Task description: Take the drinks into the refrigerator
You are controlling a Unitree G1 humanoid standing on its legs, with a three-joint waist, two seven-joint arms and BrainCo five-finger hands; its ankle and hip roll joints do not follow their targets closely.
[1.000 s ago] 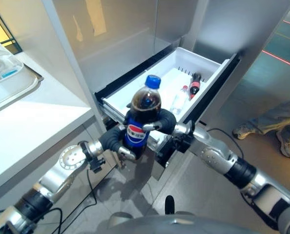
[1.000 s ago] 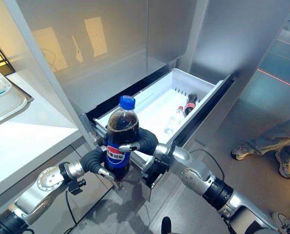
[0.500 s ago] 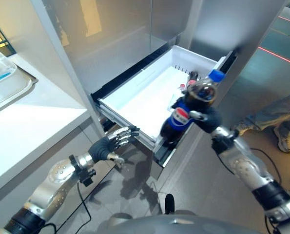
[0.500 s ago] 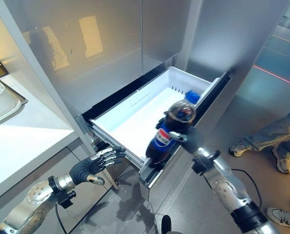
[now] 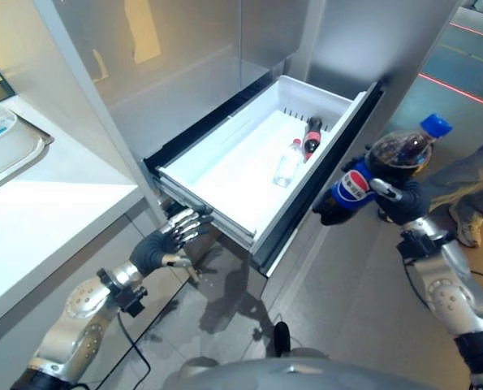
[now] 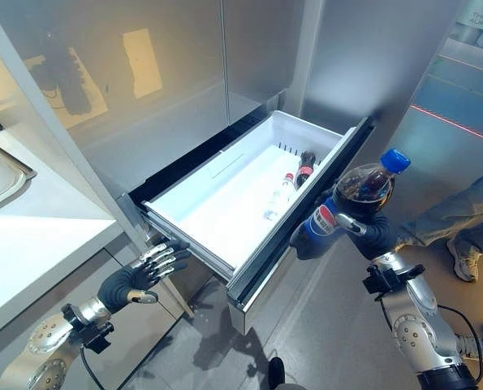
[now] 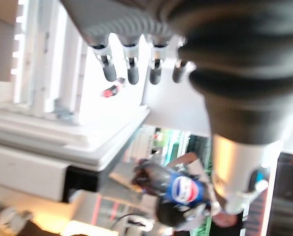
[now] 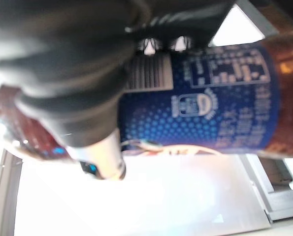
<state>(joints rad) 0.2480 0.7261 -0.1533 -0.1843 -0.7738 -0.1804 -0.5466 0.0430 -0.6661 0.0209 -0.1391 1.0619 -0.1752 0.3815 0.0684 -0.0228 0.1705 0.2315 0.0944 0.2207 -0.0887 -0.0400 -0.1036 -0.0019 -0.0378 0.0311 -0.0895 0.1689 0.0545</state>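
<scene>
The right hand (image 5: 402, 203) grips the cola bottle (image 5: 369, 172) right of the open drawer (image 5: 257, 154); the left hand (image 5: 170, 241) spreads wide.

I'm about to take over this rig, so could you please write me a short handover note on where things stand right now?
Right hand: shut on the cola bottle, held tilted beside the open drawer's front, outside it.
Left hand: open, holding nothing, below the drawer's near corner.
Done: a clear bottle and a small dark bottle lie in the drawer.
Left: place the cola bottle inside, then probably close the drawer.
</scene>
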